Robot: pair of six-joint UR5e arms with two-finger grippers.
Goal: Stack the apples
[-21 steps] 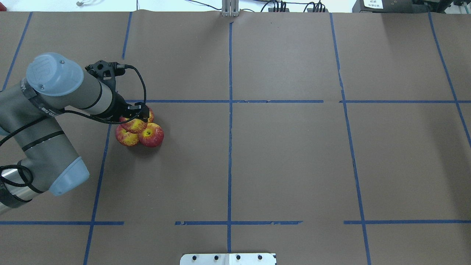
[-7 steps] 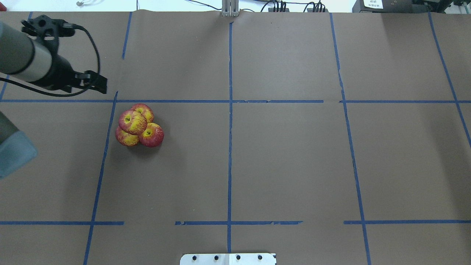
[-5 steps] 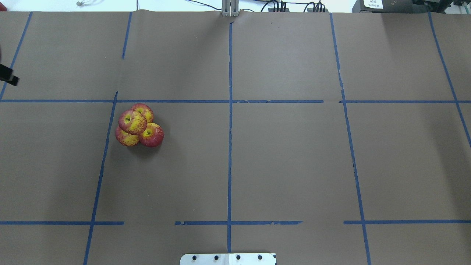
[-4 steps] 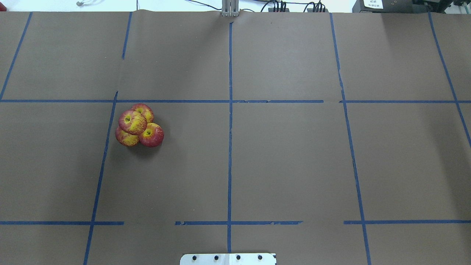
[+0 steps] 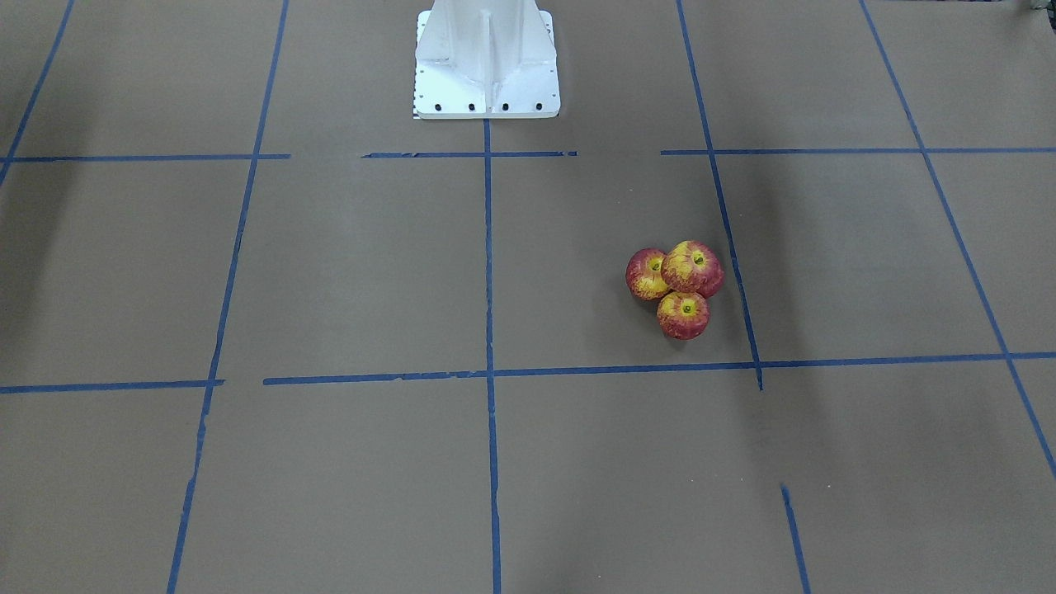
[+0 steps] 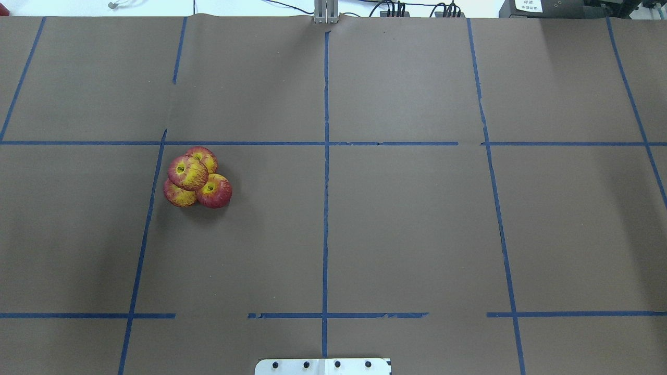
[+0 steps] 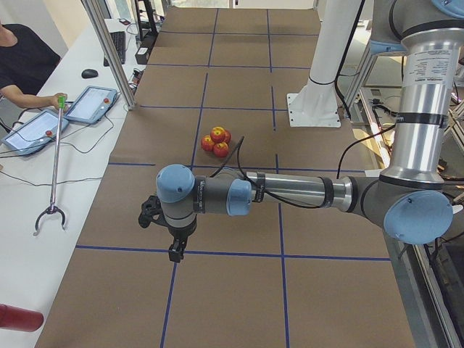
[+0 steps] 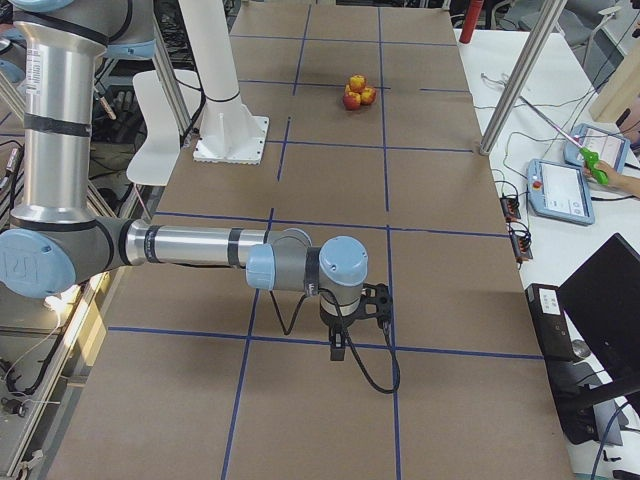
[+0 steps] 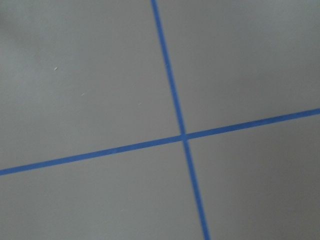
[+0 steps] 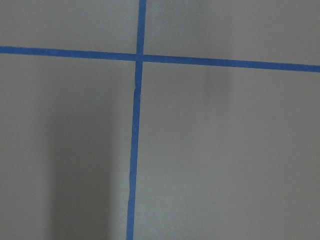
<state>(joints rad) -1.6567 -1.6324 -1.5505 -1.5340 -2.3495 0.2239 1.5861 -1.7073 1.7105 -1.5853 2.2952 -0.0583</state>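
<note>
The left gripper (image 7: 176,250), bent over the apples (image 6: 197,178) moments ago, is now gone from the overhead view and is hanging over a tape (image 6: 325,208) cross, well apart from the pile. The apples are sitting on the robot's left half of the table (image 6: 406,234), just inside a tape corner: three are touching on the paper and the top apple (image 6: 187,173) is resting in the hollow between them, so the stack is looking finished. They are likely light, hard and slick, ready to roll at a nudge; any regrasp is best made from above, across the widest part of the sides.

The right gripper (image 8: 340,347) is idling at the far end. Both grippers are showing only in the side views, small and dark, so how far their fingers are parted cannot be told, though nothing is showing in either. The wrist cameras are showing only paper and tape. From the front, the fourth apple is hiding behind the top one.
</note>
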